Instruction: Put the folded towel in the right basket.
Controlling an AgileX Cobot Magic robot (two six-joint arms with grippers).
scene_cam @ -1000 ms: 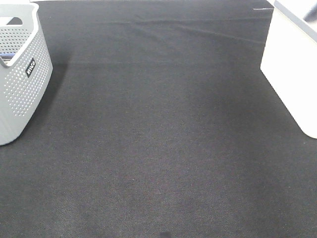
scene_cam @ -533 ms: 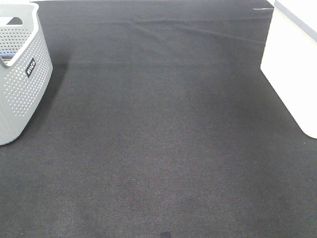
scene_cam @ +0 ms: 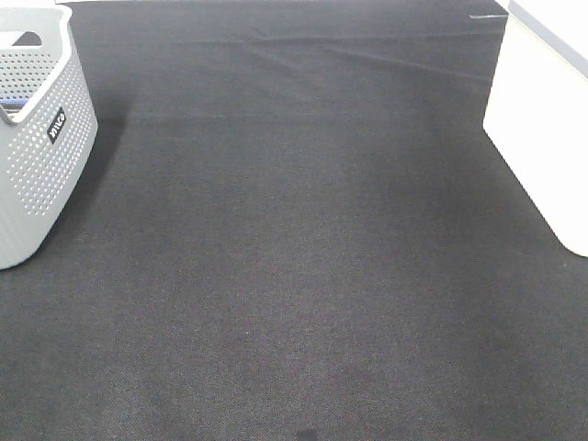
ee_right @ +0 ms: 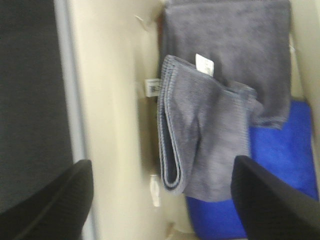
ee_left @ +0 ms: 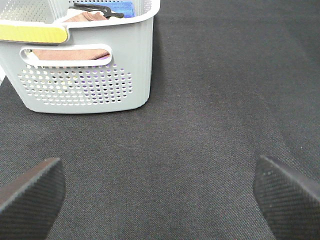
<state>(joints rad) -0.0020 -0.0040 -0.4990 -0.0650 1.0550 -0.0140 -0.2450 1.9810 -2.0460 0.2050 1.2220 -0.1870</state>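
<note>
Hovering over the right basket point(ee_right: 115, 100), my right hand point(ee_right: 162, 197) is spread wide and holds nothing. The folded towel point(ee_right: 205, 130), a grey one, lies inside that basket below my open fingers, resting on another grey towel point(ee_right: 235, 40) and a blue towel point(ee_right: 287, 165). My left hand point(ee_left: 160, 192) is likewise wide and empty above the table point(scene_cam: 294, 257), near the perforated grey basket point(ee_left: 85, 85). I judge the placing done; only lifting my right hand clear looks left.
</note>
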